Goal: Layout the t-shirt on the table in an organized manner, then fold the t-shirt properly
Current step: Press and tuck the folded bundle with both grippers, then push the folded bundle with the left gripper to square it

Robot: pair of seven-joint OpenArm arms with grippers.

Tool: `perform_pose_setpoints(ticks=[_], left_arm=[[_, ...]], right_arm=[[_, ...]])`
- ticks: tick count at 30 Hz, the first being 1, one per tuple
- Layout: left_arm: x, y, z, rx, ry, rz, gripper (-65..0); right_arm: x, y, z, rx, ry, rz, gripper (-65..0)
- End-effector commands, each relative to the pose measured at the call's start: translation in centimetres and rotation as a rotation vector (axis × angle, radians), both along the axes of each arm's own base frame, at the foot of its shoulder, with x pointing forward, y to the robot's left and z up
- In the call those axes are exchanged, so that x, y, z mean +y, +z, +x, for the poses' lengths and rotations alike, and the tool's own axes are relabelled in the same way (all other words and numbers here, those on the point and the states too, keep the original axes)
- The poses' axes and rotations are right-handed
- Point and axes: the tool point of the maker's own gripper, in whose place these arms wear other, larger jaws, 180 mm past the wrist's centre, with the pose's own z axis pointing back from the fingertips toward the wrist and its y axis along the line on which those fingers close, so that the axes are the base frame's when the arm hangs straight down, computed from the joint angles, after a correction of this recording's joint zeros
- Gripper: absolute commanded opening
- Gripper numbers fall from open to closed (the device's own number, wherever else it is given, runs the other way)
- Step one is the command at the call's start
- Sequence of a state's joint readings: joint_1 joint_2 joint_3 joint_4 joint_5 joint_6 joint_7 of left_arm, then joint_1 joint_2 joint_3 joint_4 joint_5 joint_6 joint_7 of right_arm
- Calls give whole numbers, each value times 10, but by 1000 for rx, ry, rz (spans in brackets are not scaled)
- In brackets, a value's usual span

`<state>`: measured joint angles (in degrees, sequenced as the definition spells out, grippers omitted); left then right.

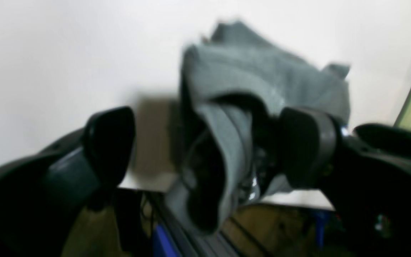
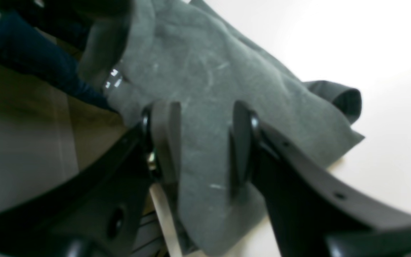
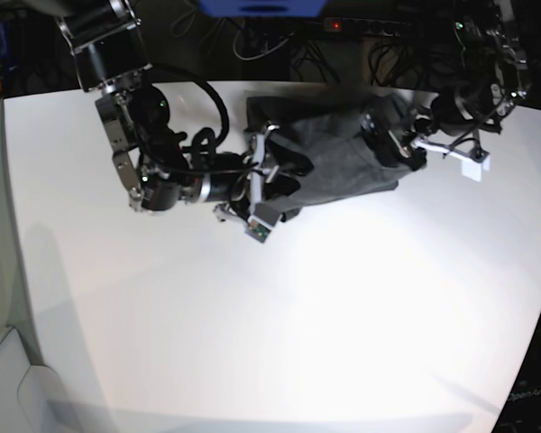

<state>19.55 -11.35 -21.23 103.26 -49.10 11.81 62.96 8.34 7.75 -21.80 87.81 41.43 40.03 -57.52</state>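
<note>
The t-shirt (image 3: pixel 338 162) is lying bunched at the far edge of the worktop (image 3: pixel 279 316), part of it spilling over that edge, so nothing is laid out yet. The left claw (image 1: pixel 205 142) is standing wide with a fold of cloth hanging loose between its jaws, gripped by neither. The right claw (image 2: pixel 205 142) is sitting part-open astride the fabric, not pinching it. Both seem placed at opposite ends, probably for pulling the cloth flat.
</note>
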Motion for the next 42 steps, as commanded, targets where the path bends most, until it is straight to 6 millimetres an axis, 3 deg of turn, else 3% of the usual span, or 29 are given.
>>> perform_pose_setpoints(ticks=[1, 7, 16, 23, 26, 29, 34, 35, 37, 39, 42], left_arm=[[-3, 8, 9, -32, -1, -13, -22], [-23, 5, 16, -60, -39, -18, -22], [-42, -25, 22, 23, -78, -59, -22], [-51, -28, 31, -6, -96, -39, -23], [-49, -41, 27, 21, -95, -29, -29], [-53, -54, 30, 59, -114, -27, -154], [-58, -57, 42, 60, -146, -17, -613], [-57, -54, 47, 48, -150, -5, -650], [-52, -50, 56, 32, -164, 40, -627], [-46, -44, 71, 4, -171, 89, -647], [-47, -37, 88, -15, -212, 147, -646]], right_arm=[[5, 17, 8, -37, -5, 50, -392], [-3, 14, 9, -38, -9, 32, -392], [-3, 14, 10, -39, -10, 30, -392], [-4, 14, 12, -40, -10, 29, -393], [-5, 14, 13, -44, -11, 24, -394], [-17, 15, 18, -62, -20, 5, -396], [-59, 25, 49, -103, -135, -23, -418], [-74, 27, 57, -113, -178, -29, -440], [-99, 32, 68, -128, -248, -40, -493], [-134, 34, 78, -142, -322, -71, -551], [-180, 31, 78, -141, -411, -123, -594]])
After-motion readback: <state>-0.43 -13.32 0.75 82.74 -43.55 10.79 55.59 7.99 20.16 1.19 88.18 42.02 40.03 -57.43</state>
